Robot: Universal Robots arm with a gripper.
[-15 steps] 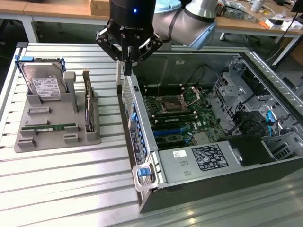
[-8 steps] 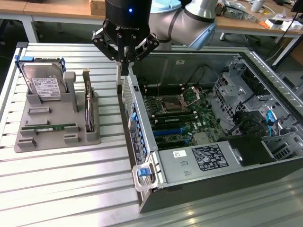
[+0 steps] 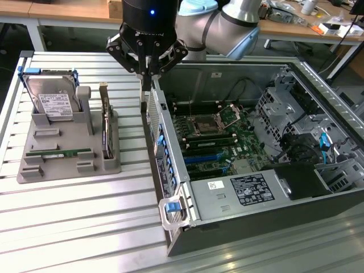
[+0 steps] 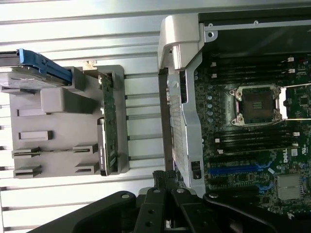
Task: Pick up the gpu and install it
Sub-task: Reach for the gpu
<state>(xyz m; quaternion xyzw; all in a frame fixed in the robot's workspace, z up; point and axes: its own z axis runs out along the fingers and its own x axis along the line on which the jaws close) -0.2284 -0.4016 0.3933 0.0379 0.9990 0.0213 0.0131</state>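
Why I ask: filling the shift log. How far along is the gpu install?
Done: nothing yet; the gpu stands on edge in the grey holder, ungripped. In hand: nothing; the claw hangs shut and empty over the computer case wall nearest the holder. Left: pickup and install; the motherboard's blue slots are bare.

My jaws hang pressed together with nothing between them, above the open computer case (image 3: 227,219), over its wall on the exterior view's left, the one facing the grey holder (image 3: 68,165). The gpu (image 3: 105,122) stands on edge in that holder's slot, to the exterior view's left of me and apart from my jaws. Further left, the hard drive (image 3: 52,102) stands upright in its cradle, and the green memory stick (image 3: 60,152) lies low along the holder. Inside the case the motherboard (image 3: 219,139) lies exposed. Everything rests on the slatted metal counter (image 3: 85,227).
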